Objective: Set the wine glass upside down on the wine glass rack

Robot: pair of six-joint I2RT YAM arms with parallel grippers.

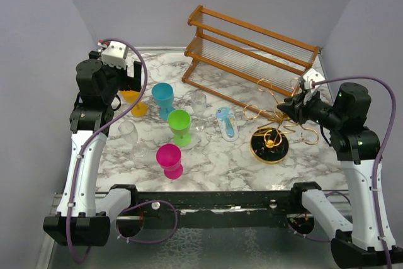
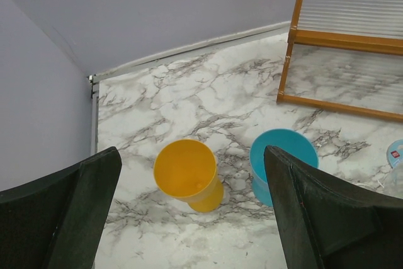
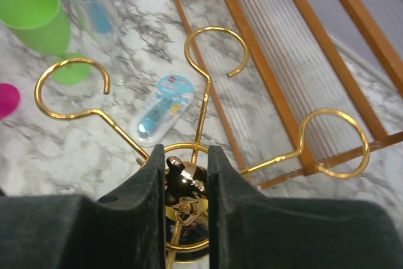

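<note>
Right gripper (image 3: 186,155) pinches the gold knob atop the wine glass rack (image 1: 269,145) — loop arms fanning ahead of it. A clear wine glass (image 3: 93,11) stands upright farther ahead-left, beside a green goblet (image 3: 38,20). Left gripper (image 2: 192,155) hangs spread wide above a yellow goblet (image 2: 187,174).

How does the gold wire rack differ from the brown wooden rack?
The gold wire rack is wire loops on a round black base; the wooden rack is brown rails with ribbed shelves. The gold wire rack is smaller and farther forward than the wooden rack. The right gripper clamps the gold wire rack's top; no gripper is at the wooden rack. Both are empty.
</note>
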